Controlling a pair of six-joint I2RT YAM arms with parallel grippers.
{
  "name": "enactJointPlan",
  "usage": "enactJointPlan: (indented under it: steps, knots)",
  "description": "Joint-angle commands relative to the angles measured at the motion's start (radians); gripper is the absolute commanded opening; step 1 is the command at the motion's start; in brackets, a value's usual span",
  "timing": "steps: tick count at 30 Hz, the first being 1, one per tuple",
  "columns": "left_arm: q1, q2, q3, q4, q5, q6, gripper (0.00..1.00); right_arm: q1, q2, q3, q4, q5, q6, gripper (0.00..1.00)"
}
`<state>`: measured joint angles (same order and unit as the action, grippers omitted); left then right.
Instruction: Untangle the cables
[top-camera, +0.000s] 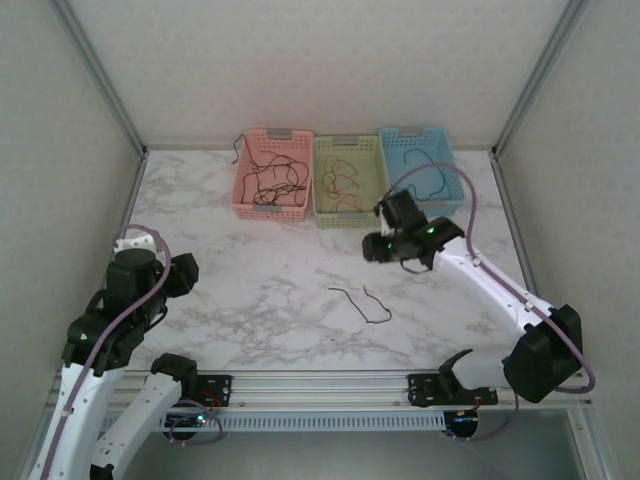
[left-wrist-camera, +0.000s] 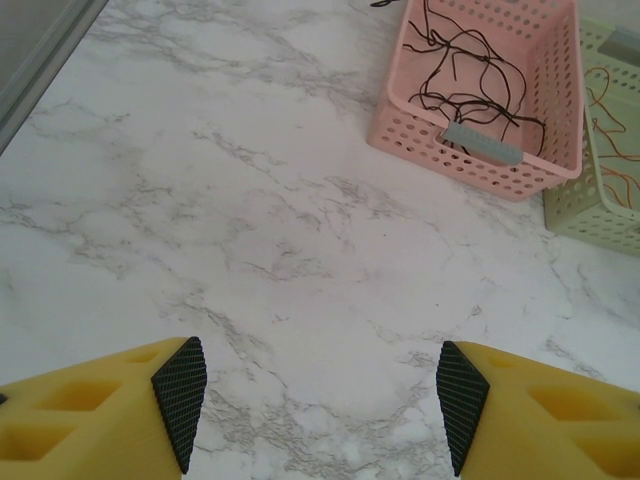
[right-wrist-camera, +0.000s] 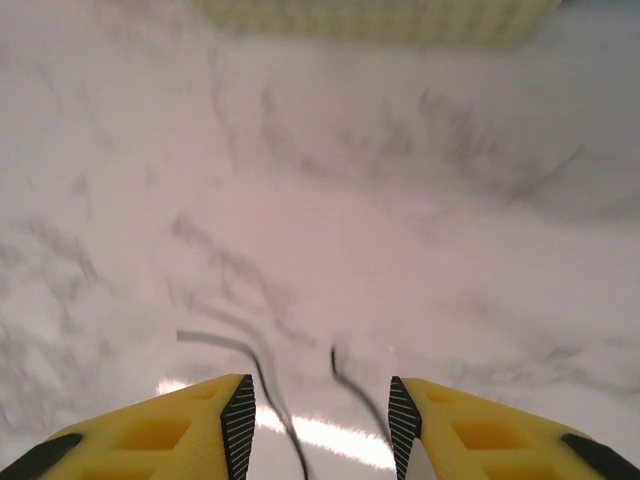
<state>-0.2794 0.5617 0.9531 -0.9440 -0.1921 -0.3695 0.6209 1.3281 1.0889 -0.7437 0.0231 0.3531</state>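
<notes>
A single thin loose black cable (top-camera: 362, 303) lies on the white marble-patterned table (top-camera: 250, 260), near the middle and slightly towards the right arm. It is bent back on itself in a U shape and is well apart from the other wires.

The rest of the wires sit in three perforated baskets lined up side by side at the far edge of the table. A tangle of black cables (left-wrist-camera: 470, 85) lies in the pink plastic basket (top-camera: 240, 195) on the left, with one strand reaching over its far left corner. Orange and red cables (top-camera: 343, 182) are looped in the pale green plastic basket (top-camera: 348, 215) in the middle. A dark cable (top-camera: 428, 182) curls in the light blue plastic basket (top-camera: 455, 190) on the right.

The right gripper (right-wrist-camera: 320, 405) hangs over the table in front of the green and blue baskets. Its yellow fingers are moderately parted and grip nothing. In the blurred right wrist view, two thin dark strands of the loose black cable run on the marble below the gap between the black pads (right-wrist-camera: 238, 420).

The left gripper (left-wrist-camera: 320, 400) is over bare marble on the left side of the table, facing the pink basket. Its jaws are spread wide and touch nothing.
</notes>
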Motion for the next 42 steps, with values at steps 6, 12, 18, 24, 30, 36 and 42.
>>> enactJointPlan:
  steps: [6,12,18,24,30,36,42]
  knots:
    - [0.009,-0.022,-0.011,0.014,0.011,0.008,0.65,0.166,0.067,-0.121,0.017,-0.021,0.0,0.43]
    - [0.009,-0.02,-0.013,0.015,0.01,0.007,0.65,0.248,0.218,-0.062,0.041,-0.009,-0.107,0.44]
    - [0.009,-0.022,-0.013,0.014,0.006,0.007,0.65,0.248,0.379,0.022,0.042,0.033,-0.194,0.44]
    - [0.009,-0.02,-0.014,0.014,0.006,0.007,0.65,0.249,0.476,0.08,0.074,0.028,-0.22,0.43]
    - [0.009,-0.017,-0.013,0.015,0.008,0.008,0.65,0.248,0.524,0.105,0.071,0.033,-0.226,0.37]
    - [0.009,-0.019,-0.014,0.014,0.006,0.006,0.65,0.249,0.512,0.079,0.067,0.099,-0.225,0.35]
    - [0.009,-0.02,-0.014,0.014,0.006,0.006,0.65,0.248,0.457,0.055,0.076,0.131,-0.224,0.39]
